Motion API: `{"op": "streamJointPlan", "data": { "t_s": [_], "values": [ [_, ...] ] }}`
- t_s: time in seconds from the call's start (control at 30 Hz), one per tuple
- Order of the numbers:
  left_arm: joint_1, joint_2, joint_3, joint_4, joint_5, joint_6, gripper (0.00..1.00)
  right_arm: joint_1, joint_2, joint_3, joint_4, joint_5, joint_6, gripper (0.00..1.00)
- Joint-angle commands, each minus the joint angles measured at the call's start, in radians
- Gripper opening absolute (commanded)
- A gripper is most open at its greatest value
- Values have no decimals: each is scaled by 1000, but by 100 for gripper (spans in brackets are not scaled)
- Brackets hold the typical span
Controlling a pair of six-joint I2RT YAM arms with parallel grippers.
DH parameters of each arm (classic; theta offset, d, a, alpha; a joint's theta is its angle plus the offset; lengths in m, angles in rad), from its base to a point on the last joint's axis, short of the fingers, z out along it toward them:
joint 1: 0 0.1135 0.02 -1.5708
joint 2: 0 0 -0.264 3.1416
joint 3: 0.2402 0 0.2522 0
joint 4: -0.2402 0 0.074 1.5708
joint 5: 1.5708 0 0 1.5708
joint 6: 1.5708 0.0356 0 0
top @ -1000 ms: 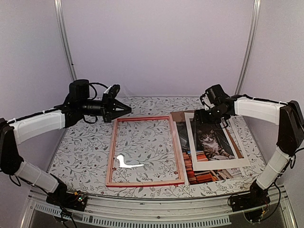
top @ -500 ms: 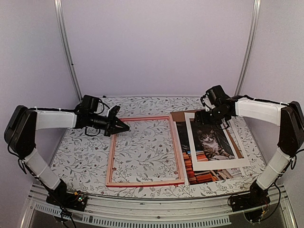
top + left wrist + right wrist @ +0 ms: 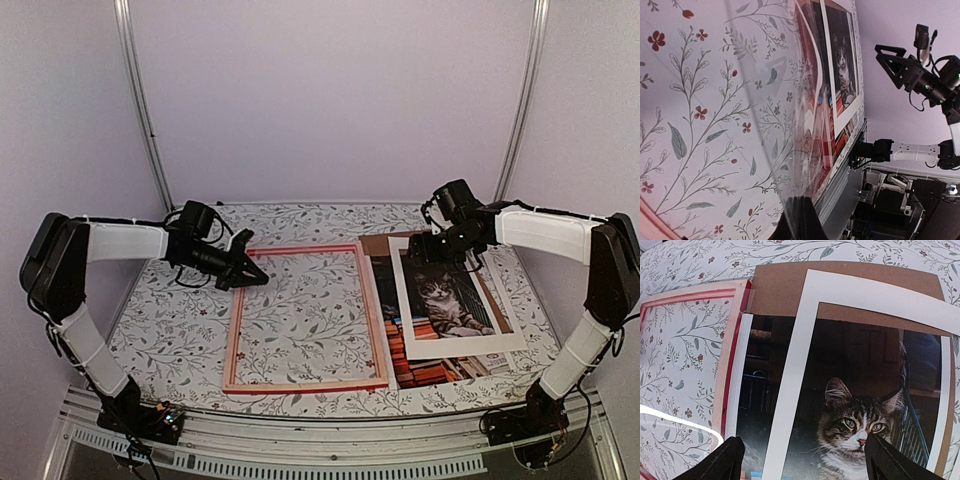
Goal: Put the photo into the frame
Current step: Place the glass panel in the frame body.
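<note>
- Left arm came down a lot in the last second. The left end effector (image 3: 250, 272) was up in the air beyond the frame (image 3: 305, 385), and now it sits low at the frame's far-left corner. The right arm and everything lying flat look the same as before.
- The left end effector is pinched shut on a thin clear sheet. I can't tell if the tip actually touches the rail.
- The right end effector (image 3: 440, 247) hangs empty with its jaws spread wide over the far end of the paper pile.
- The photo (image 3: 425, 372) lies flat on the desk (image 3: 170, 330) just right of the frame, so it's not in yet. A white mat (image 3: 470, 347) sits skewed on top, and the cat only shows through its window. A brown backing board (image 3: 375, 243) pokes out at the far end.
- My take on doing this well: go for the photo's own edge, not the mat. Come in low and slip one finger under the paper where it sticks out on the frame side. Pinch gently so it doesn't crease, and let the left side pin the frame so it can't skate.
</note>
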Motion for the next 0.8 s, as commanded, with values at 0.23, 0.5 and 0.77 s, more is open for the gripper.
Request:
{"op": "streamJointPlan", "data": {
  "t_s": [0.23, 0.5, 0.77],
  "values": [
    [29, -3, -6, -79, -78, 97, 0, -5, 15, 0, 28, -20, -3, 87],
    [43, 6, -19, -81, -96, 112, 0, 12, 23, -1, 37, -58, -12, 88],
    [45, 9, -42, -54, -78, 102, 0, 31, 52, 17, 35, -57, -17, 89]
  ]
}}
